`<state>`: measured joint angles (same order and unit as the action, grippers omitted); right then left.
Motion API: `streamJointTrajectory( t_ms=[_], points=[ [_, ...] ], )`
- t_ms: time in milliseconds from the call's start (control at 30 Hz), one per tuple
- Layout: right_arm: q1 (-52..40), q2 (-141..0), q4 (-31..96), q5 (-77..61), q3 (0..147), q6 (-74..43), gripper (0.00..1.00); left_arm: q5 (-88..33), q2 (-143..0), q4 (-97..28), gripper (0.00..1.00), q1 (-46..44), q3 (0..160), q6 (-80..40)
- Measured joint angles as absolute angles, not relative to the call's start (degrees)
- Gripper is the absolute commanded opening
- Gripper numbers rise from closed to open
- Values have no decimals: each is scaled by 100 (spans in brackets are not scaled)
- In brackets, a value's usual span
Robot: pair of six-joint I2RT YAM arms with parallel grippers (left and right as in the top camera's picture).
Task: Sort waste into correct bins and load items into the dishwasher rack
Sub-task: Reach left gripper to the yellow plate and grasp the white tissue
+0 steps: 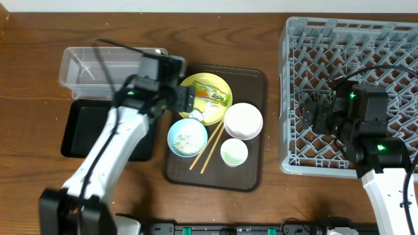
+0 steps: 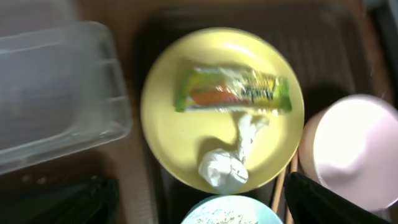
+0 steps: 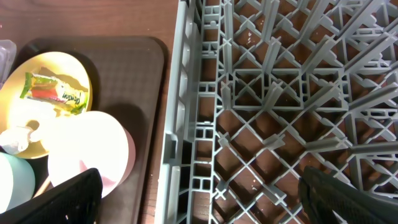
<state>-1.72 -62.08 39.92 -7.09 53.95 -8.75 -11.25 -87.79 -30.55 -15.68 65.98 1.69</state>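
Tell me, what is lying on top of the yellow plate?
A yellow-green snack wrapper and a crumpled white scrap lie on the yellow plate. Anything beneath them is hidden.

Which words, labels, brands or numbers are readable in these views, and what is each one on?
Nothing can be read.
Wrapper on the plate: carries print toward its right end, too blurred and small to read in any view.
Rack and tub: no text or markings visible.
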Motion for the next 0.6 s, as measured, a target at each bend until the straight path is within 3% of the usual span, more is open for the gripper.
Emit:
streamJointTrajectory(
  t_ms=[400,600],
  points=[
    [-172,-6208,4003,-709,5395,-875,99,-1125,-10042,-2655,86,-2165,6598,945],
    [-172,-6208,4003,-709,5395,-875,99,-1127,-10449,-2652,80,-2165,6598,996]
  ],
)
